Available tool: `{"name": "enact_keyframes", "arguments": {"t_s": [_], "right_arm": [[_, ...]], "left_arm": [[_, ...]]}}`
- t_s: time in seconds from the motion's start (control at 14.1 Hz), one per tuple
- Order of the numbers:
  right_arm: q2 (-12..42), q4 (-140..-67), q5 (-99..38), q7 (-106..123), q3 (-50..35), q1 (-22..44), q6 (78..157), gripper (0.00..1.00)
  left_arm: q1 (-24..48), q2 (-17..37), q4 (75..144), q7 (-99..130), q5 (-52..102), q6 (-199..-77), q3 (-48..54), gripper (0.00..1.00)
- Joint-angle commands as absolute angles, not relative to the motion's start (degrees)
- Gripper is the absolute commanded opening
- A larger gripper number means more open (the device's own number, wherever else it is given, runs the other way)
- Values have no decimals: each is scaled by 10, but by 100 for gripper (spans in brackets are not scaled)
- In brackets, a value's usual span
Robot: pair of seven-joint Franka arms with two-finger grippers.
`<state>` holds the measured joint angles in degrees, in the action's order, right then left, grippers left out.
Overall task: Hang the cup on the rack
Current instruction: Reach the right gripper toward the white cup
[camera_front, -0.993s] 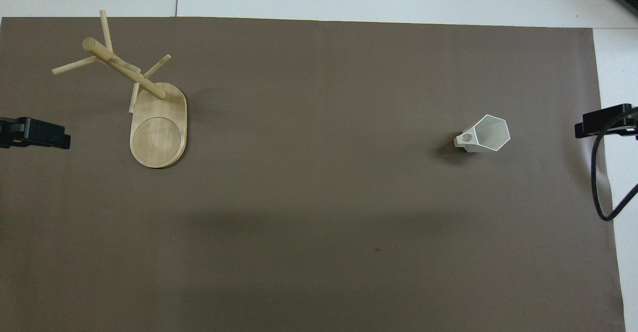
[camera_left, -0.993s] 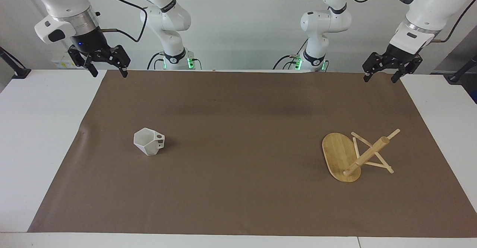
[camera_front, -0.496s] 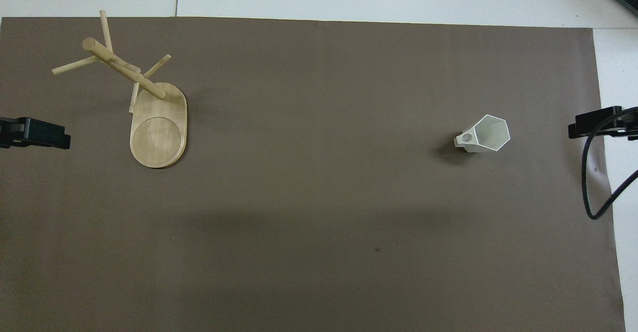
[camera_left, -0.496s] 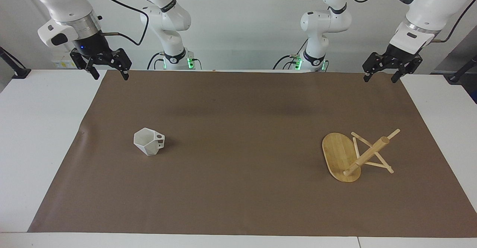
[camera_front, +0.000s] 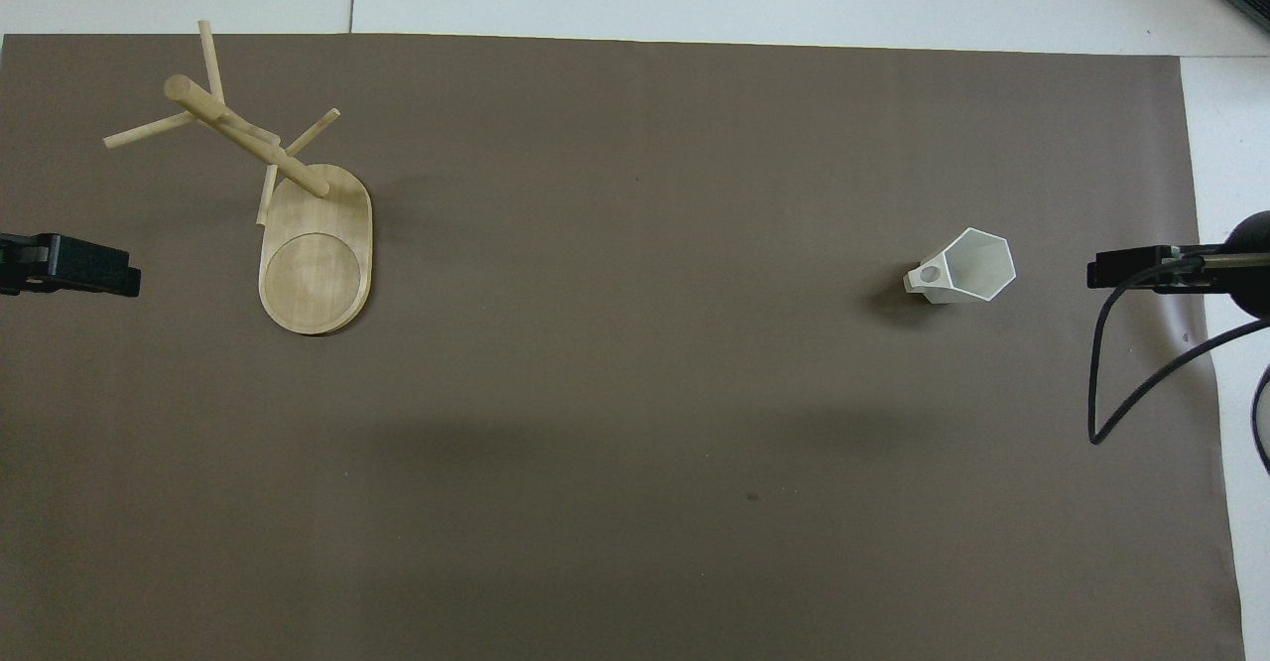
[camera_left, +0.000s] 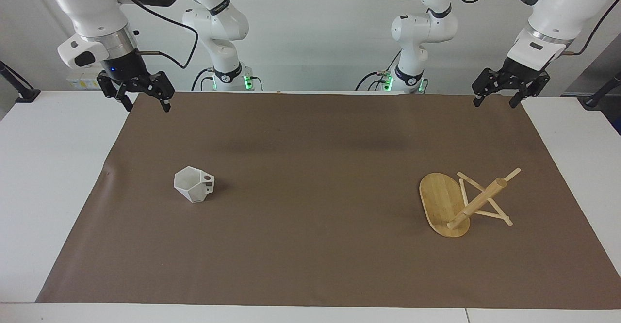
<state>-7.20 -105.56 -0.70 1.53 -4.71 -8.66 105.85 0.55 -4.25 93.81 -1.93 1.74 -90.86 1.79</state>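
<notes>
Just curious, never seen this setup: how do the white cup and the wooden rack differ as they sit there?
The cup is white, faceted and small; the rack is light wood and larger. The cup sits toward the right arm's end of the table, the rack toward the left arm's. Both rest on the brown mat, untouched.

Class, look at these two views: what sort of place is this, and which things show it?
Probably a robotics lab bench: two robot arms, left gripper and right gripper, over a brown mat holding only a cup and rack.

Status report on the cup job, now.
Both hands open, empty: right hand and left hand raised at the robots' table edge. Cup upright on mat, untouched. Rack upright. Nothing in the way.
</notes>
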Motion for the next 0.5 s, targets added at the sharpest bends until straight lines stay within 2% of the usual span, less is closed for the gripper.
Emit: {"name": "enact_keyframes", "arguments": {"t_s": [0.0, 0.43], "right_arm": [[-85, -1103, -3, 18, -47, -89, 1104, 100], [-73, -1149, -2, 20, -47, -89, 1186, 100]], "left_arm": [[4, -54, 950, -19, 9, -908, 19, 100], [4, -53, 950, -19, 9, -908, 19, 100]]}}
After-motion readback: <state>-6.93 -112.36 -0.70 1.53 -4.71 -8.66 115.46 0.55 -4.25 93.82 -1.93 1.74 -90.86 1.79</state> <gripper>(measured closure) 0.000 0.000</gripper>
